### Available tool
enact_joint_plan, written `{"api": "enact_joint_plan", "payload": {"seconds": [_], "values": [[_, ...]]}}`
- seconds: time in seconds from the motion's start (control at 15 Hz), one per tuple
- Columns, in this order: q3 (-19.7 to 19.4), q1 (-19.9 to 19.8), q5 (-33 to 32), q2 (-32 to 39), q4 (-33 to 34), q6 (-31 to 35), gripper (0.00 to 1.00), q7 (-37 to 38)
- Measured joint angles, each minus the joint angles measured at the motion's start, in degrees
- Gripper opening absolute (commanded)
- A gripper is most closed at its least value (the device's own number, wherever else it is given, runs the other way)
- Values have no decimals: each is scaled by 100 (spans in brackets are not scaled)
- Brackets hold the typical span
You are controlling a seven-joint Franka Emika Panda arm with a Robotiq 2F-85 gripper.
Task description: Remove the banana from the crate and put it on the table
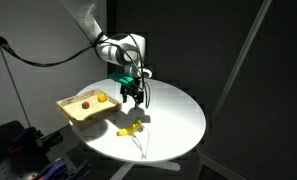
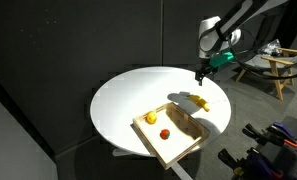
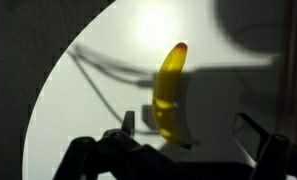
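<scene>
The yellow banana (image 1: 129,130) lies on the round white table (image 1: 178,112), outside the tan crate (image 1: 80,112), near the table's front edge. In an exterior view it lies (image 2: 196,101) just beyond the crate (image 2: 178,140). My gripper (image 1: 132,98) hangs open and empty above the banana, clear of it; it also shows in an exterior view (image 2: 200,75). In the wrist view the banana (image 3: 169,90) lies on the table (image 3: 228,95) between my spread fingers (image 3: 188,123), lengthwise.
An orange fruit (image 1: 101,97) and a small red fruit (image 1: 85,102) lie in the crate; both show in an exterior view (image 2: 150,118) (image 2: 164,133). The shadow of a thin cable runs over the table near the banana (image 3: 98,70). Dark panels stand behind the table.
</scene>
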Motion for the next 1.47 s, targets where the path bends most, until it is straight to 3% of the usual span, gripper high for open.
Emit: {"api": "enact_joint_plan", "payload": {"seconds": [0.4, 0.93, 1.47], "values": [[100, 64, -5, -695, -493, -399, 100, -237], [447, 220, -5, -1425, -1314, -403, 100, -680], [633, 459, -5, -1882, -1879, -149, 100, -656]]}}
